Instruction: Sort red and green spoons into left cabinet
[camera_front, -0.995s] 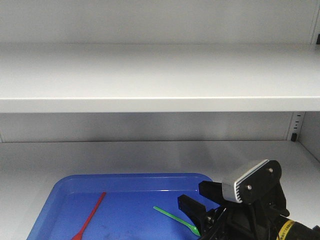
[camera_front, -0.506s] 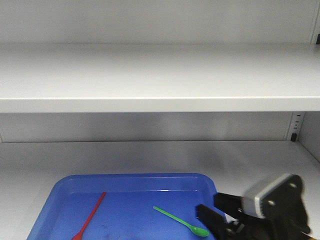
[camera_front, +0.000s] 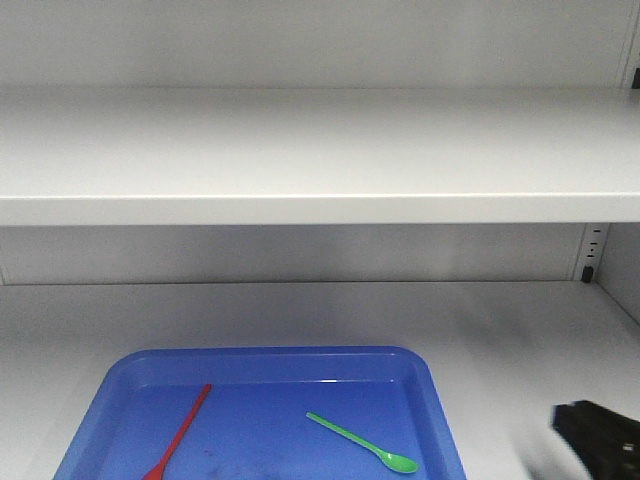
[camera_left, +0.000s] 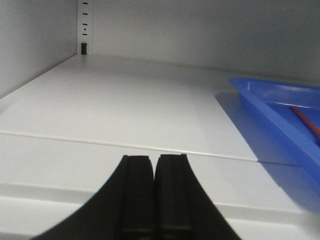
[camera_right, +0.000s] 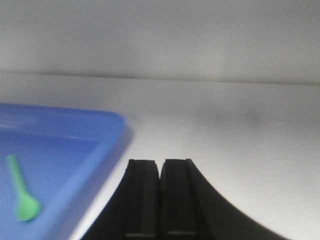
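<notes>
**Resting Spoons in the Blue Tray, Both Hands Closed and Empty**

Front view: the red spoon (camera_front: 181, 431) and green spoon (camera_front: 362, 443) lie apart in the blue tray (camera_front: 436, 400) on the lower shelf (camera_front: 300, 305) of the grey cabinet (camera_front: 320, 150). My right hand (camera_front: 600, 440) shows blurred at the lower right corner.

Left wrist view: my left hand (camera_left: 154, 200) has its fingers pressed together, gripping nothing, above the bare shelf beside the tray.

Right wrist view: my right hand (camera_right: 160, 200) is likewise closed on nothing, just right of the tray edge.
</notes>
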